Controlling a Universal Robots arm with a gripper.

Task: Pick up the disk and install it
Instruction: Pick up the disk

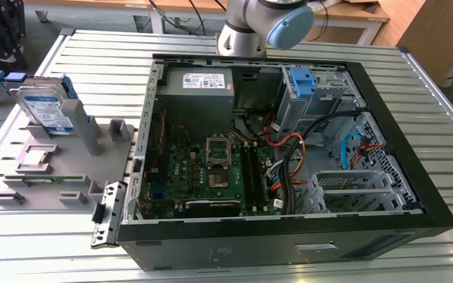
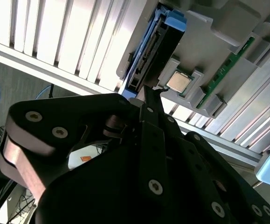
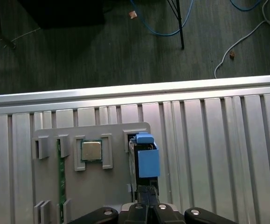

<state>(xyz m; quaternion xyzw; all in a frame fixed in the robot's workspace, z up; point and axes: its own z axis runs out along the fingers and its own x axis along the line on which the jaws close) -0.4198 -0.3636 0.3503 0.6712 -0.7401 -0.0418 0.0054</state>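
1. One gripper [image 3: 147, 190] to talk about. Fingers drawn together tip to tip, nothing pinched between them. Same story in the second wrist view.
2. Exactly one disk [image 1: 44, 109], parked on edge in a slot at the far corner of the grey fixture [image 1: 77, 177], on the side nearest the table [image 1: 77, 53] edge at the exterior view's left. Not grabbed yet, and apart from the fingers.
3. The bit that matters: in the first wrist view, looking down on the disk's thin top edge with its blue rail [image 3: 147, 158]. Sits just ahead of the fingertips, with the long run of that edge pointing straight back at them. Pretty much lined up lengthwise, going by that view. Can't tell how much height separates the two.
4. Only one arm on this rig, so no debate over which is nearer.
5. Rest of the fixture, counted: one processor chip [image 3: 91, 150] in its pocket beside the disk, and one green memory stick [image 3: 58, 186] on edge past that.
6. Over on the table: one open computer case [image 1: 415, 194], well apart from the fixture corner holding the disk. Inside it, one blue bracket [image 1: 301, 82] with no drive and one grey power-supply box [image 1: 207, 82], both along the case's far wall.
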